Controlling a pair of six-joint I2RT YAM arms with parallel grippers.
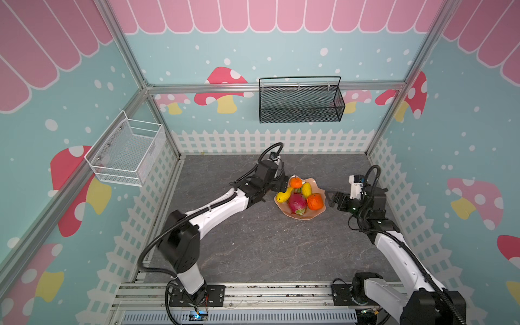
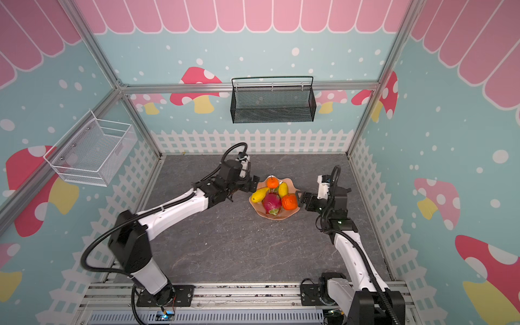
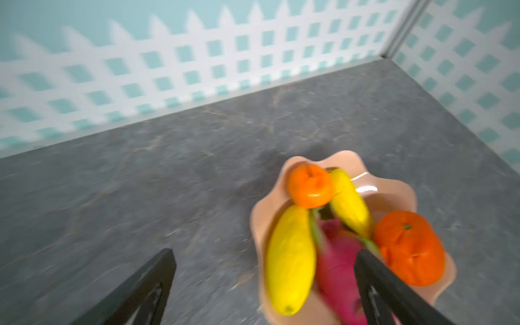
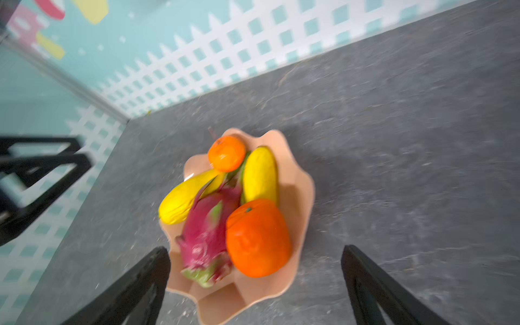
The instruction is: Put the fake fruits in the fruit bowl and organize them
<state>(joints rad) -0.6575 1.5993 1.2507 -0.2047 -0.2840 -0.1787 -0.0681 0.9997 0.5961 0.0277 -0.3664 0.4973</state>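
All five fruits in bowl (image 1: pixel 297 216) on table (image 1: pixel 247 242): small orange (image 1: pixel 296 183) at back, mango (image 1: pixel 284 195) left, second mango (image 1: pixel 306 190) middle, dragon fruit (image 1: pixel 297 203) front, big orange (image 1: pixel 315 201) right. Left gripper (image 1: pixel 283 184) beside bowl's left rim, fingers spread wide, holding nothing. Right gripper (image 1: pixel 330 198) just off right rim, fingers also wide apart, empty.
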